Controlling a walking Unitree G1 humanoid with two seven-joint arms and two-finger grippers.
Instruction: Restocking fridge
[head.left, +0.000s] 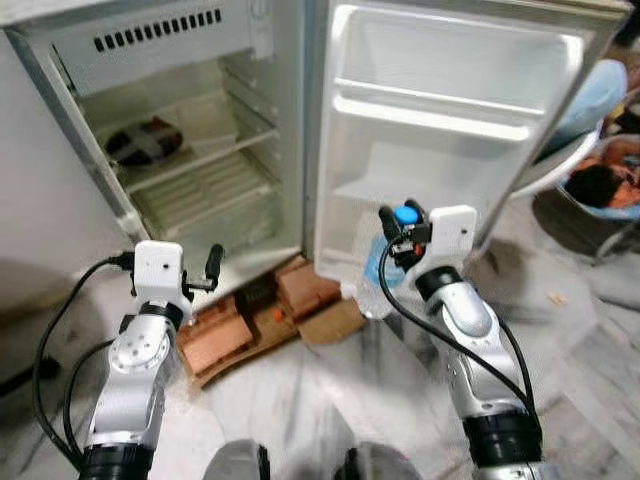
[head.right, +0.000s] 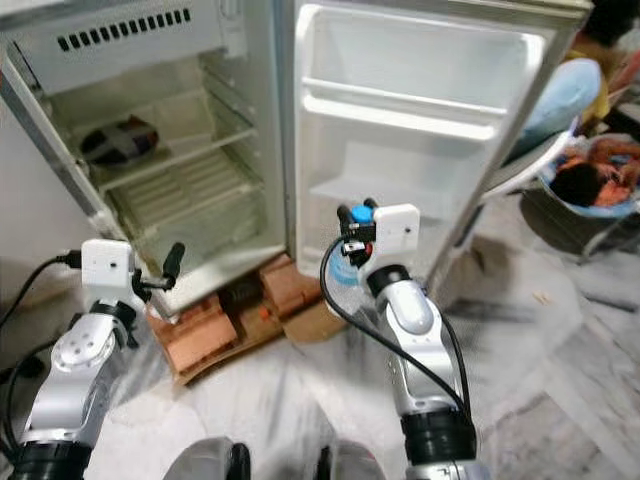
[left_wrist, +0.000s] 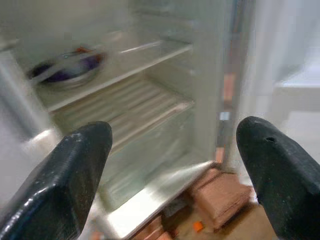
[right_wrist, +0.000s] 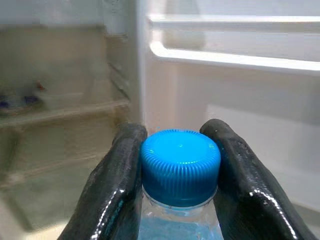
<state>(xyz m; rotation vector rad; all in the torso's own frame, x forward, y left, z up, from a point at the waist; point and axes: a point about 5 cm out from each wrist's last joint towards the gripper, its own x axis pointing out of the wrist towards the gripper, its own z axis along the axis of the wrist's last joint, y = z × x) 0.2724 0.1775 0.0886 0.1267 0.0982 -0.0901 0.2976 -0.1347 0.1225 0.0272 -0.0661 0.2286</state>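
A small fridge (head.left: 190, 130) stands open across the upper left of the head view, its wire shelves pale and mostly bare, with a dark round dish (head.left: 145, 142) sitting on the middle shelf. Its door (head.left: 450, 110) swings wide across the upper centre and right, the moulded door racks white. The fridge base rests on reddish bricks (head.left: 255, 315) and flattened cardboard at centre frame, on a marbled grey floor (head.left: 330, 400). At the far right edge a person's sleeve (head.left: 598, 95) shows beside a chair.

The right gripper (head.left: 402, 222), raised at centre right in front of the lower door, pinches a clear water bottle (head.left: 378, 275) just under its blue cap (right_wrist: 180, 165); the bottle hangs below the fingers (right_wrist: 120, 185), close to the door's lower rack.

The left gripper (left_wrist: 175, 170), at lower left, is spread wide with nothing between its fingers, pointing toward the fridge's lower compartment.
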